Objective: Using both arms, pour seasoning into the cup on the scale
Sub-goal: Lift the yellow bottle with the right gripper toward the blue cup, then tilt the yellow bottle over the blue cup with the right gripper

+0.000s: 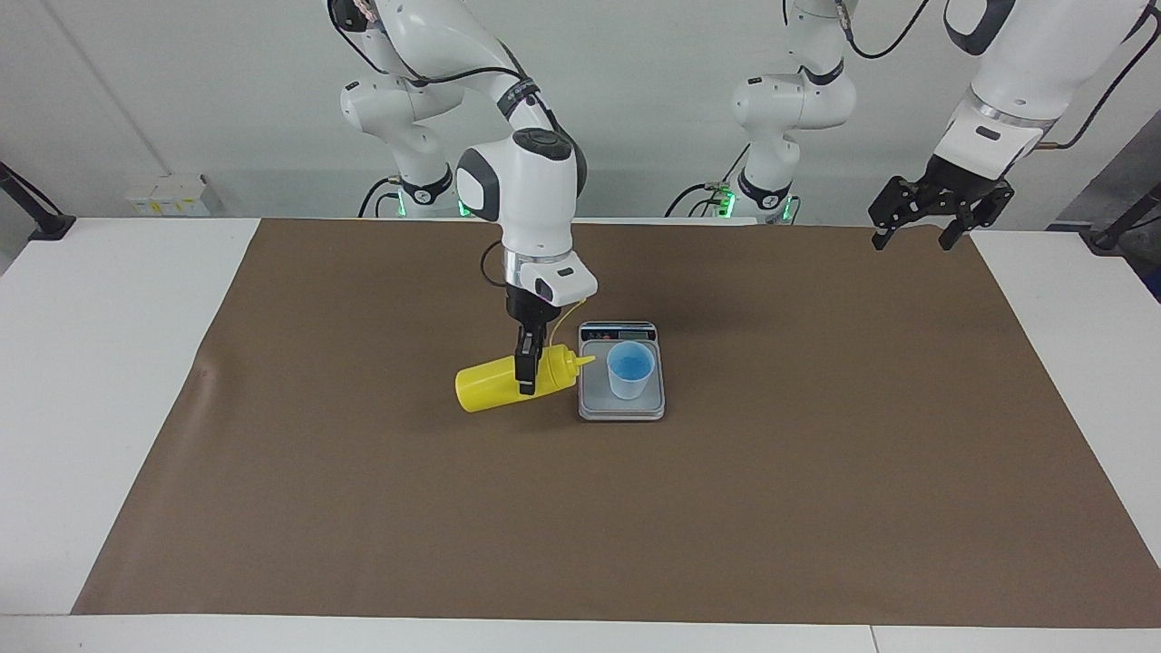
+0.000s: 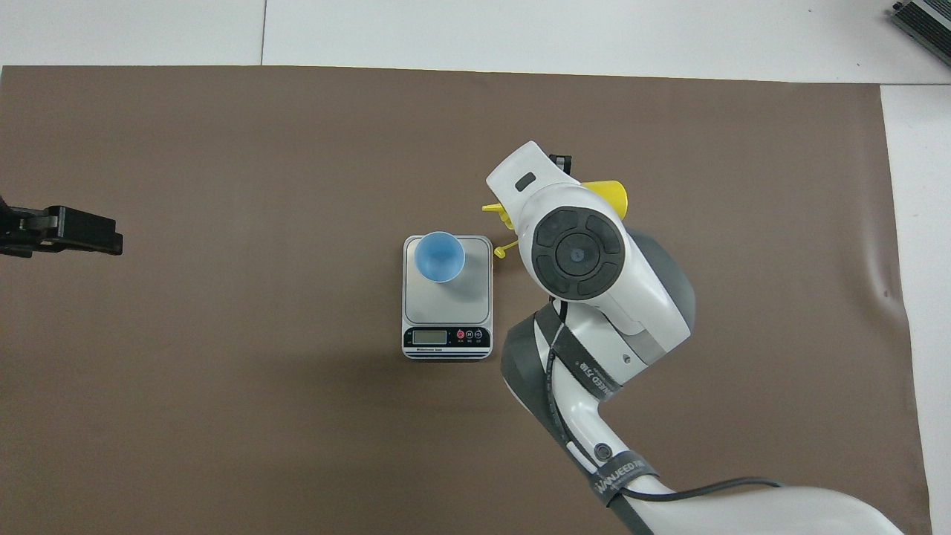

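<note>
The right gripper (image 1: 525, 367) clenches the seasoning (image 1: 508, 380), tipped on its side at 9 o'clock of the scale (image 1: 622, 405), nozzle toward the cup (image 1: 630, 370) standing on it. This soft plastic bottle probably squashes; hold mid-body. The left gripper (image 1: 916, 222) waits high, fingers spread.

A large brown mat (image 1: 816, 472) lies flat over most of a white table (image 1: 100, 363), with bare white showing at both ends and along the edge farthest from the robots. The mat has a small wrinkle (image 1: 204, 372) near its edge at the right arm's end of the table. On the wall near that same end sits a pale box (image 1: 172, 195) with yellow marks, possibly a socket strip, and dark clamp-like brackets (image 1: 36, 213) grip the table's corners.
</note>
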